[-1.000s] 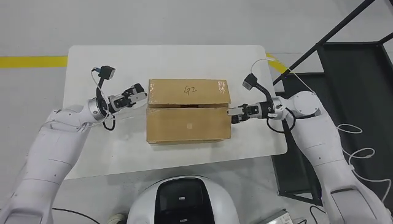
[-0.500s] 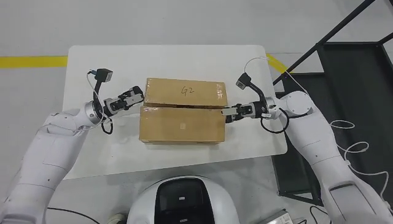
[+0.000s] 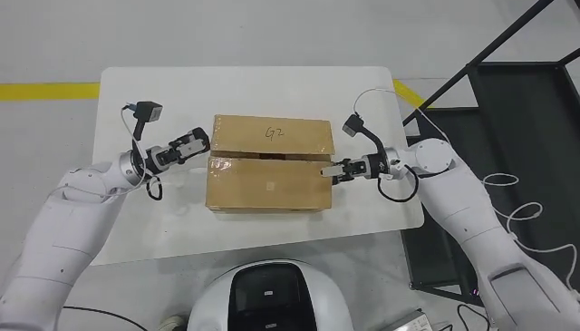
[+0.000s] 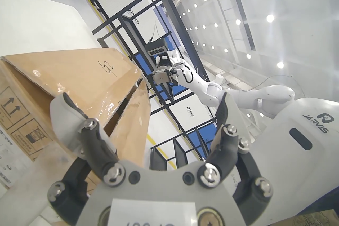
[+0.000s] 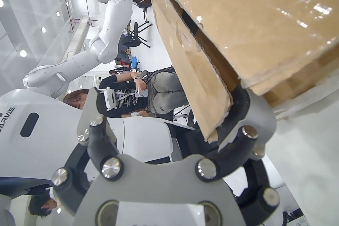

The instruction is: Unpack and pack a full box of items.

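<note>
Okay, box sits mid-surface, long sides running along the near edge. Its top flaps are down with a narrow slit open between them. Surface: wide bare strip behind the box, good room to its left, less to its right, thin strip in front before the near edge. Black rack stands just off the surface's right edge. My left hand is at the box's left end by the far flap, spread wide and holding nothing. One fingertip is right at the cardboard, can't tell if touching. My right hand is at the right end near the seam, also wide. The near flap's corner rests against one finger; the other is well clear.
</note>
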{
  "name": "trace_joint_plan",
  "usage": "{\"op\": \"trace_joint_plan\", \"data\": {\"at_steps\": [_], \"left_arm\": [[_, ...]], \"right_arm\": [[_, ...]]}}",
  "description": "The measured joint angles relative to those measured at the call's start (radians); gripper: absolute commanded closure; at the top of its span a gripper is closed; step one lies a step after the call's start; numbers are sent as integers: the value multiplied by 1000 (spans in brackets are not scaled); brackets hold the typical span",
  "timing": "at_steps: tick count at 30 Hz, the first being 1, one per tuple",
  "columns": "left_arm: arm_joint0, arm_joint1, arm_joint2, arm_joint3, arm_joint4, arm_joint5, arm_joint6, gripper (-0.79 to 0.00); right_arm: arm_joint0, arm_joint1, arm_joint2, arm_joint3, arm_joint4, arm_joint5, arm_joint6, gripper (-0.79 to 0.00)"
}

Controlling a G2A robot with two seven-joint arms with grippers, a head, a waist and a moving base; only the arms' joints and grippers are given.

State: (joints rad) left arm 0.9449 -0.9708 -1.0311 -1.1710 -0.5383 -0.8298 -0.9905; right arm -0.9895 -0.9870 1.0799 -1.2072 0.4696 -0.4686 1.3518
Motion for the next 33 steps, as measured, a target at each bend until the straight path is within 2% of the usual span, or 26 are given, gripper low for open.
{"op": "trace_joint_plan", "data": {"at_steps": [7,11,16,20,27,33], "left_arm": [[2,11,3,2,-27,-16,16,-785],[4,18,0,1,-41,-24,24,-785],[11,27,3,-4,-68,-15,15,-785],[17,32,14,-13,-90,4,-4,-785],[29,51,28,-38,-101,44,-44,-785],[41,65,38,-47,-105,52,-52,-785]], "right_arm": [[9,19,-19,-22,123,17,17,-785],[-17,40,-8,-87,160,44,44,-785],[-94,78,-5,-228,123,92,92,-785],[-143,94,-47,-285,84,101,101,-785],[-144,98,-153,-279,-9,79,79,-785],[-119,94,-195,-235,-47,51,50,-785]]}}
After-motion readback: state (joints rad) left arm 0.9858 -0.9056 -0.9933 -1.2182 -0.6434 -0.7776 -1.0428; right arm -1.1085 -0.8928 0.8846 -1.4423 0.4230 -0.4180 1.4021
